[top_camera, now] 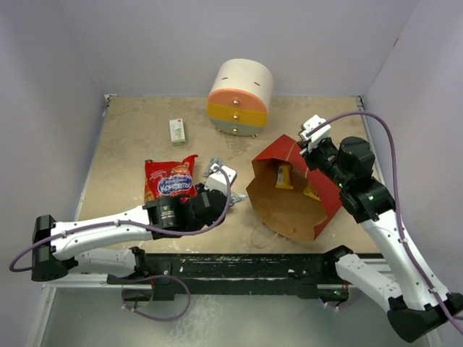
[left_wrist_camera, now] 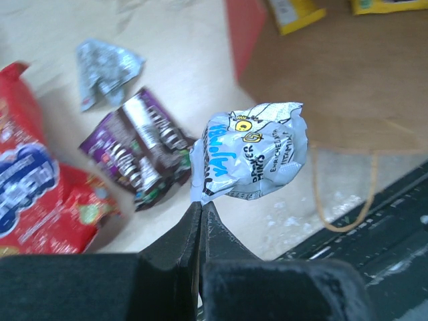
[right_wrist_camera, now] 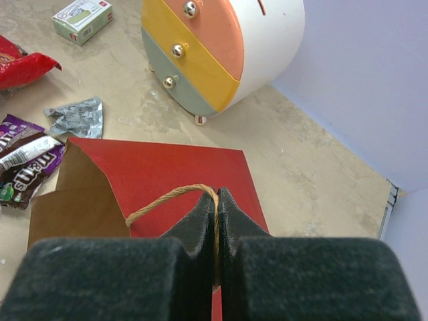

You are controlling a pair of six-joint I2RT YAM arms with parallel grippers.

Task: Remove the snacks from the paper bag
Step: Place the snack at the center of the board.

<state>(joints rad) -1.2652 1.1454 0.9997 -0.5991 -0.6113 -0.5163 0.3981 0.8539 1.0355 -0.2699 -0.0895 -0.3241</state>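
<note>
Beige desk (top_camera: 130, 137), pale walls round it. Far left lies the red chip bag (top_camera: 171, 181), flat and outside the bag, with a small white-green box (top_camera: 177, 131) behind it. Just right of the chip bag, a crumpled silver wrapper (left_wrist_camera: 103, 67) and a dark brown candy wrapper (left_wrist_camera: 144, 150) lie on the desk near each other (touching or not, can't tell). Next is my left tool (left_wrist_camera: 201, 206), jaws pinched together on the lower edge of a silver-blue wrapper (left_wrist_camera: 251, 157), which sits between the brown wrapper and the bag mouth. Behind centre stands the round drawer unit (top_camera: 240, 88). Right of centre the paper bag (top_camera: 289, 210) lies tipped over. Its mouth faces my left arm and the kraft inside shows, with yellow-orange packets (top_camera: 283, 176) in it. The near handle (top_camera: 264, 237) lies on the desk at the mouth. My right tool (right_wrist_camera: 217, 195) is clamped tight on the top handle (right_wrist_camera: 167, 198), at the bag's red upper side.
</note>
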